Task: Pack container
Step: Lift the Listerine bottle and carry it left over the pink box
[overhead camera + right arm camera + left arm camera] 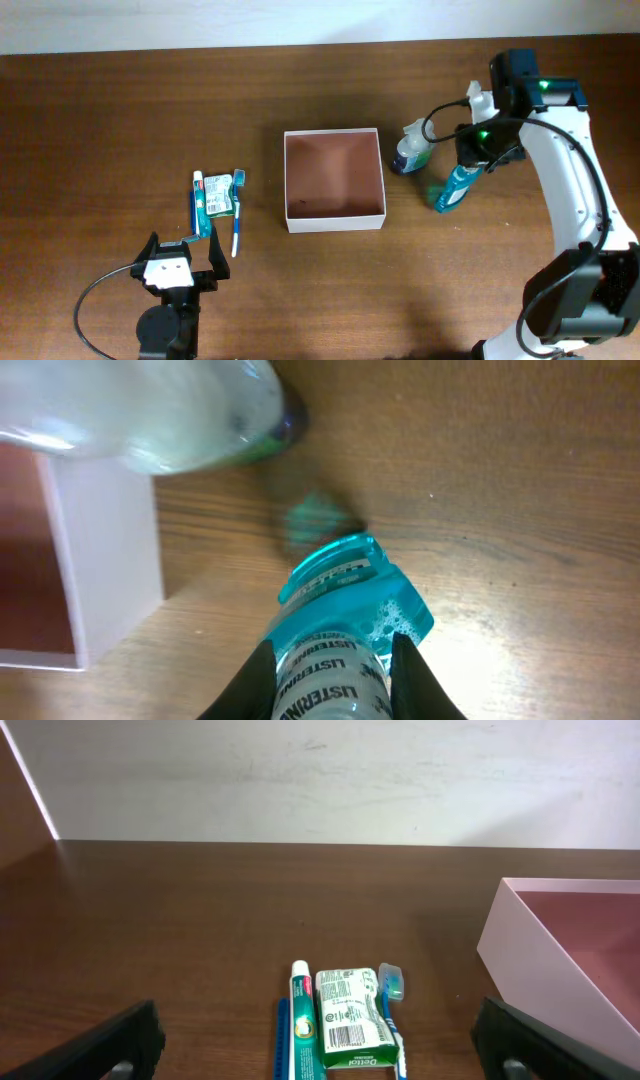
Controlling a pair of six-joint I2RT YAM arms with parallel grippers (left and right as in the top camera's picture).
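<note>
One shallow square open-top box with thin white walls and a reddish-brown floor (335, 221), the container, sat near the middle of the dark brown wooden table (100, 120), with nothing visible inside it.

To its right stood two bottles. One rounded clear bottle with green liquid and a white top (409, 152) stood just beside the container's right wall. One translucent blue mouthwash bottle with a Listerine label (452, 190) leaned at a tilt a little further right, apart from the container. The right gripper (330, 650) had its two dark fingers (255, 678) pressed against opposite sides of this blue bottle, clamped around its cap. A small white item (480, 100) showed beside the right arm; its kind could not be told.

To the container's left, apart from it, four things lay side by side in one cluster: one green toothpaste tube with a white cap (302, 1020), one green-and-white printed soap carton (348, 1018) touching it, one blue toothbrush (392, 982) along the carton's far side, and one slim blue stick (281, 1040) on the tube's other side, too thin to identify.

The left gripper (182, 245) hung just short of this cluster with its jaws spread wide, holding nothing and touching none of the four.
</note>
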